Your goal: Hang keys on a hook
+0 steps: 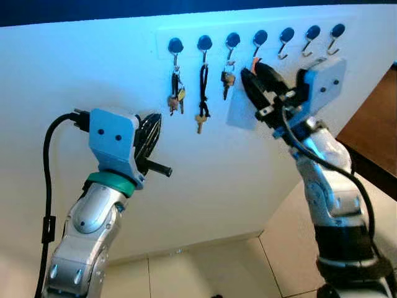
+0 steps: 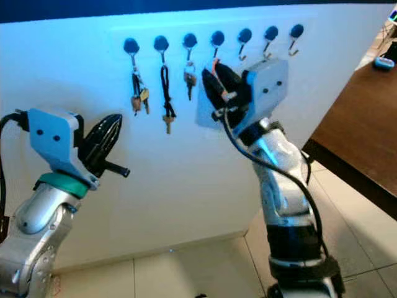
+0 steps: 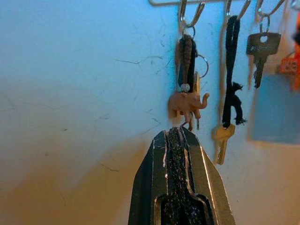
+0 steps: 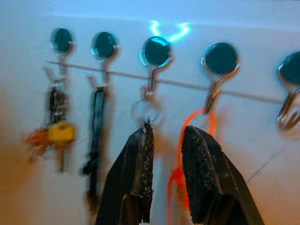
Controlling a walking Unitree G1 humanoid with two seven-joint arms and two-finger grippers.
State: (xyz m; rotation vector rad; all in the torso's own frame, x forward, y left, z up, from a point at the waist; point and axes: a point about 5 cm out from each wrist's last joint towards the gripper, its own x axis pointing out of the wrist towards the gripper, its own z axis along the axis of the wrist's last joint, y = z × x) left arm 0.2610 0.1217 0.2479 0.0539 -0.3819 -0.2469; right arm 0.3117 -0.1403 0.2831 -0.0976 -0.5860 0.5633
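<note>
Seven round-headed hooks run along a white wall (image 1: 74,81). An orange cord loop (image 4: 178,140) with a pale blue tag (image 1: 239,112) hangs on the fourth hook (image 4: 219,58). My right gripper (image 4: 168,129) is open just below that hook, with the cord running between its fingers. The first hook holds a key bunch with an elephant charm (image 3: 187,101). The second carries a brass key on a black strap (image 1: 202,93), and the third a single key (image 1: 227,77). My left gripper (image 3: 176,132) is shut and empty, raised just below the elephant charm.
The last three hooks (image 1: 312,37) on the right are bare. A dark wooden surface (image 1: 375,124) juts in at the far right, close to my right arm. Beige floor tiles (image 1: 205,267) lie below the wall. A black cable (image 1: 48,186) loops off my left arm.
</note>
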